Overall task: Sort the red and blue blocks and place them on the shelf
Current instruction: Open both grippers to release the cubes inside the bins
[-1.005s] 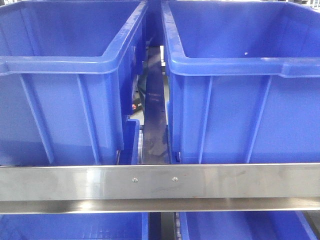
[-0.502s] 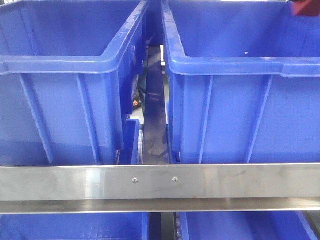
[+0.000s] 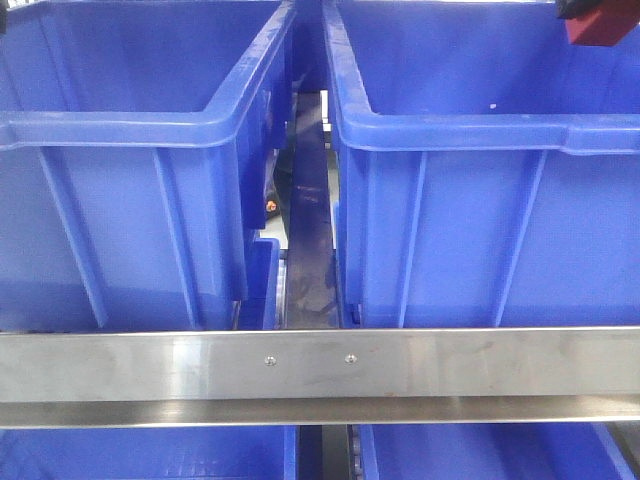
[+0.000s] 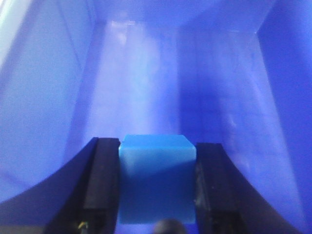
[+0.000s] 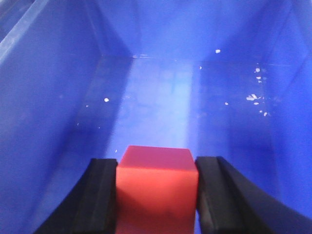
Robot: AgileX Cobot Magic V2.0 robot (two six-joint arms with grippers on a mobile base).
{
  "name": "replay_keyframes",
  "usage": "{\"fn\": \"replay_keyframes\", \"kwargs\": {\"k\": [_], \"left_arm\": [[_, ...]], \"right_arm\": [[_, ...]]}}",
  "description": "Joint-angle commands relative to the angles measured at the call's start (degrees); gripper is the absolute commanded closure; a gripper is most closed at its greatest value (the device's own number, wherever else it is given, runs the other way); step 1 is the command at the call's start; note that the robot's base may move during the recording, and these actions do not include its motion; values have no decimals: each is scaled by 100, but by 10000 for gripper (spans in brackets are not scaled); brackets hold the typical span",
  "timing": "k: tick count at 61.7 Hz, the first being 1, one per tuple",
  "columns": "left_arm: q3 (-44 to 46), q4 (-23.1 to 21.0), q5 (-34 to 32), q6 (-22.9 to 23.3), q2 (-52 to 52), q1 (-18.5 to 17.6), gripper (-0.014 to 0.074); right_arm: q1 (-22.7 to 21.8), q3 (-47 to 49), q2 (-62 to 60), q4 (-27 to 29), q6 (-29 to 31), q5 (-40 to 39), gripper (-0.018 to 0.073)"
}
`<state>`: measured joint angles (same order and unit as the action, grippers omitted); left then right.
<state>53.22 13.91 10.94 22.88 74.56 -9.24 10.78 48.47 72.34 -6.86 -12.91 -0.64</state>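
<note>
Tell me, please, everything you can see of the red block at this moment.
The red block is a plain, matte cube with sharp edges, evenly red with no markings. In the right wrist view it sits upright between the right gripper's black fingers, which press on its left and right faces. It hangs over the inside of a blue bin, above the floor. The front view shows only its lower part at the upper right corner.

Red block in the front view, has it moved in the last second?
Yes. The red block has moved at the top right corner, lower and further left against the right bin's rim.
</note>
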Motion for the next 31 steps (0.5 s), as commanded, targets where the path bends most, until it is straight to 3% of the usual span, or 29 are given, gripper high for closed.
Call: {"fn": "replay_keyframes", "kwargs": {"k": [1, 6, 10, 31], "left_arm": [[227, 116, -525, 15, -147, -3, 248], [227, 142, -564, 15, -147, -13, 99], [227, 142, -564, 15, -147, -13, 34], [227, 154, -543, 15, -147, -13, 21]], "right_arm": [[-37, 231, -145, -81, 31, -548, 106], [-37, 231, -145, -81, 31, -548, 101], [-37, 231, -145, -81, 31, -548, 101], [-37, 231, -145, -81, 31, -548, 101]]}}
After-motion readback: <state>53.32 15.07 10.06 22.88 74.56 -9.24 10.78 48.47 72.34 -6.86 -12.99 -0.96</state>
